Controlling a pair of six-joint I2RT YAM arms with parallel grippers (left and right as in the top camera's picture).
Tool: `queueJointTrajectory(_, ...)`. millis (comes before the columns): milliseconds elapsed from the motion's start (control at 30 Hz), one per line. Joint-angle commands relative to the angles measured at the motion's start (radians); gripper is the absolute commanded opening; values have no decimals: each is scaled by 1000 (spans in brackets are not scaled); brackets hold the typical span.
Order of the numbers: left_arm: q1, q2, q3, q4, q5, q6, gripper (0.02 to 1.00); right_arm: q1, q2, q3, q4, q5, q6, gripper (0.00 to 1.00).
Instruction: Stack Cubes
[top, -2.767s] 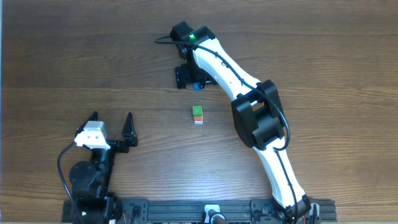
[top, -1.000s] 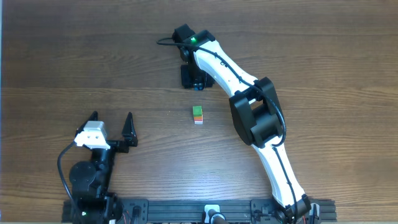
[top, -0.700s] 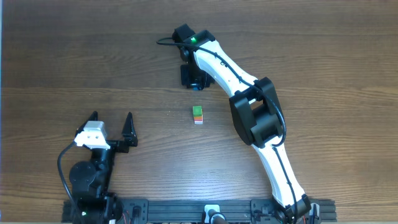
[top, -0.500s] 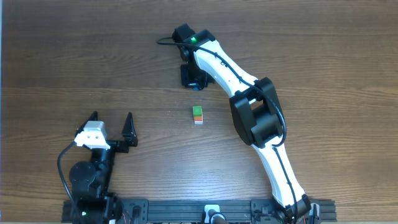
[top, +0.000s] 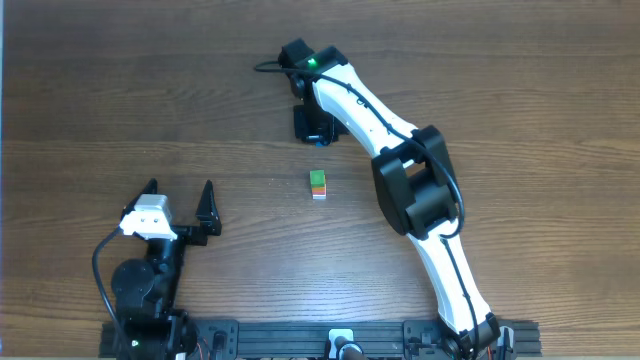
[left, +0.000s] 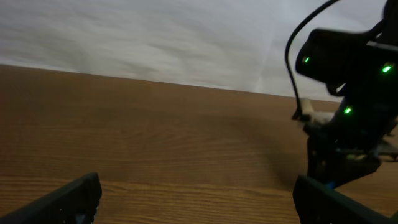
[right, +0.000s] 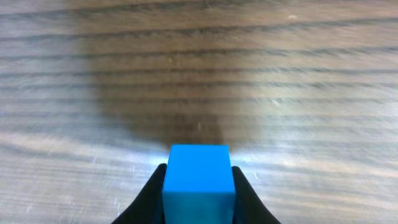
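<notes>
A blue cube (right: 199, 182) sits clamped between the fingers of my right gripper (right: 199, 173), with its dark shadow on the wood beyond it. From above, the right gripper (top: 313, 127) is at the far middle of the table. A short way nearer the arm bases, a green cube (top: 317, 178) rests on a lower cube (top: 318, 193) with red and white showing. My left gripper (top: 180, 197) stands open near the front left, far from the cubes, with nothing between its fingers (left: 68, 198).
The brown wooden table (top: 520, 120) is bare around the small stack. The right arm (top: 410, 190) runs diagonally from the bottom right toward the far middle. The left wrist view shows the right arm's gripper (left: 345, 140) at a distance.
The right gripper has stayed almost in place with the blue cube in it. The left arm and the small stack have stayed put.
</notes>
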Motion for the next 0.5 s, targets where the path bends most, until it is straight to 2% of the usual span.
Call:
queueJointTrajectory(33, -3, -8, -6, 0, 13, 15, 1000, 11, -149, 2, -15, 38, 13, 12)
queueJointTrajectory(500, -3, -8, -6, -1, 13, 15, 1000, 124, -345, -4, -207, 120, 93, 9)
